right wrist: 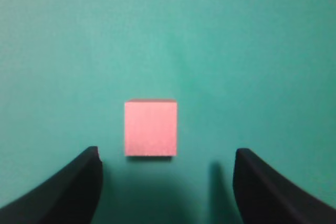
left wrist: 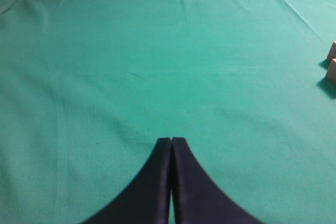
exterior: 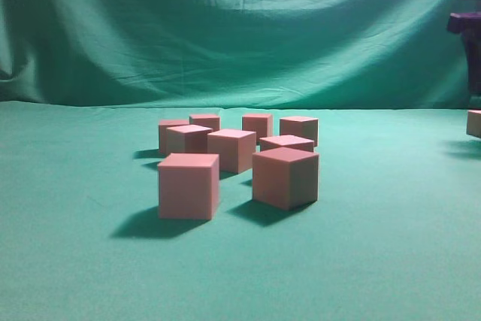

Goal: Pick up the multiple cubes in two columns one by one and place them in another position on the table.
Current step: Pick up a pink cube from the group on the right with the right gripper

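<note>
Several salmon-pink cubes stand in two rough columns on the green table [exterior: 391, 261] in the exterior view, the nearest two being a left cube [exterior: 188, 186] and a right cube [exterior: 285, 177]. One more cube [exterior: 474, 122] sits alone at the right edge. In the right wrist view that lone cube [right wrist: 150, 128] lies on the cloth just beyond my open right gripper [right wrist: 167, 156], untouched. My left gripper [left wrist: 171, 141] is shut and empty over bare cloth; two cubes [left wrist: 332, 65] show at its right edge.
A draped green cloth backdrop [exterior: 240, 28] rises behind the table. Part of the right arm [exterior: 467, 28] hangs at the top right of the exterior view. Bare green cloth surrounds the cube group on the left and front.
</note>
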